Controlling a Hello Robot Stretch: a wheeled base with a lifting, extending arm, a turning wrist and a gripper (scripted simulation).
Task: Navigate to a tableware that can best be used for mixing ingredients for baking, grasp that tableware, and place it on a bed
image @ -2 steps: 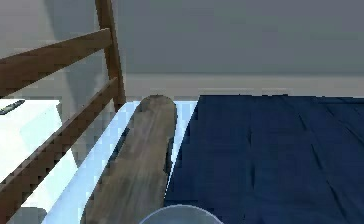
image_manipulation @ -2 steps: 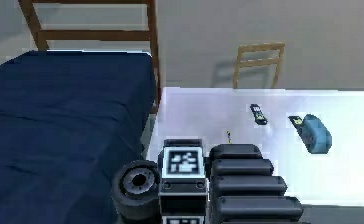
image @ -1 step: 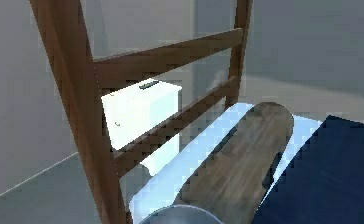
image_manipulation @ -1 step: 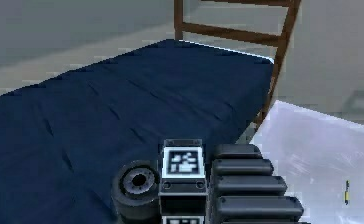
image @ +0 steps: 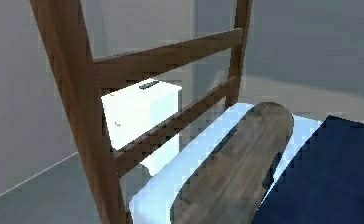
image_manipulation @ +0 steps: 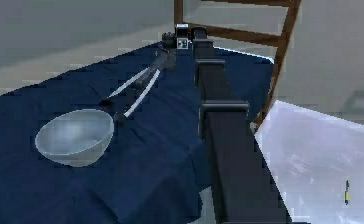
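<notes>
Bowl [image_manipulation: 75, 137], pale grey and glassy, sits upright on the dark blue blanket [image_manipulation: 140, 180] of the bed, toward the arm side view's left.

The arm [image_manipulation: 230, 140] is a dark square bar that rises from the bottom edge and reaches out across the blanket toward the wooden headboard [image_manipulation: 280, 50]. The two white squares [image_manipulation: 186, 40] stand at its far end. From there the gripper [image_manipulation: 116, 107] angles back down and to the left, and its thin fingers [image_manipulation: 130, 82] slant low over the blanket. The fingertips end just beside the bowl's rim on its upper right. I cannot tell whether they touch the rim. I cannot tell how wide the fingers stand either, or whether the gripper holds anything, since the bowl rests on the bed right at its tips.

Right of the arm lies a hard, pale surface, with a small thin stick-like thing [image_manipulation: 347, 192] on it near the edge.

In the forward view the headboard's brown rails cross the picture. A white cabinet [image: 140, 108] stands behind them. A rounded wooden board [image: 240, 165] lies on the white sheet, with the blanket at the right.
</notes>
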